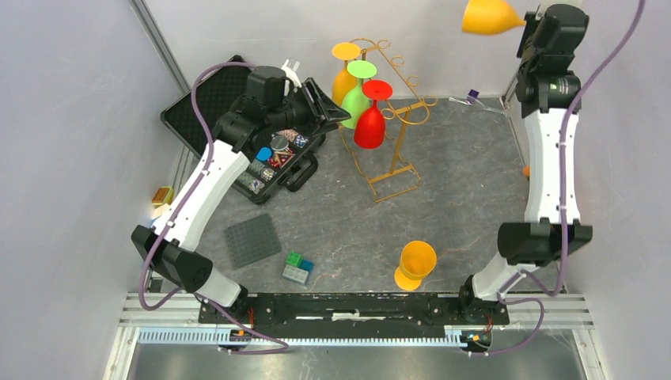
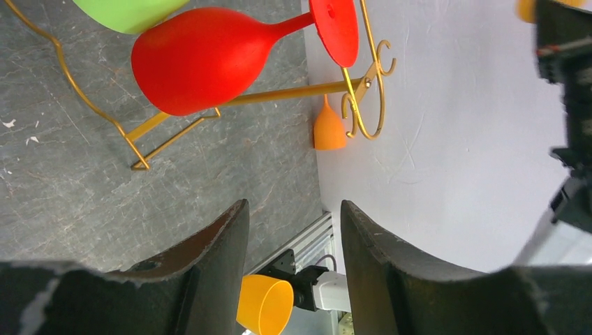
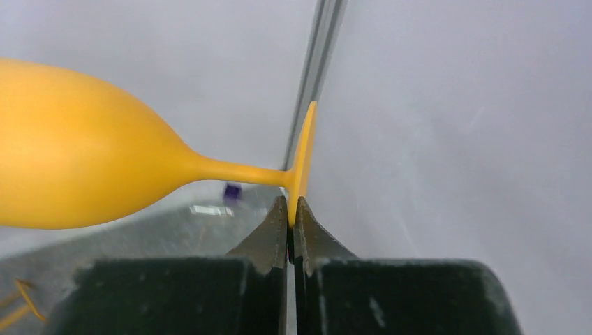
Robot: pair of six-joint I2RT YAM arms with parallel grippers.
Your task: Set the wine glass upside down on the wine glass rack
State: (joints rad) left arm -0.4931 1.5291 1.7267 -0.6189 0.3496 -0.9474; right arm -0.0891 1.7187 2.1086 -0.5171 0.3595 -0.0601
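The gold wire rack (image 1: 393,127) stands at the back middle of the table. An orange glass (image 1: 345,77), a green glass (image 1: 358,95) and a red glass (image 1: 370,120) hang on it upside down. My right gripper (image 1: 528,22) is high at the back right, shut on the foot rim (image 3: 301,160) of a yellow-orange wine glass (image 1: 487,16) held on its side, bowl to the left (image 3: 84,167). My left gripper (image 1: 336,112) is open and empty just left of the rack; its wrist view shows the red glass (image 2: 202,59) and the rack (image 2: 293,92).
A second yellow glass (image 1: 415,265) stands upright near the table's front. An open black case (image 1: 237,99) of small items lies under the left arm. A grey baseplate (image 1: 252,240), green and blue bricks (image 1: 298,267) and an orange wine glass lie around.
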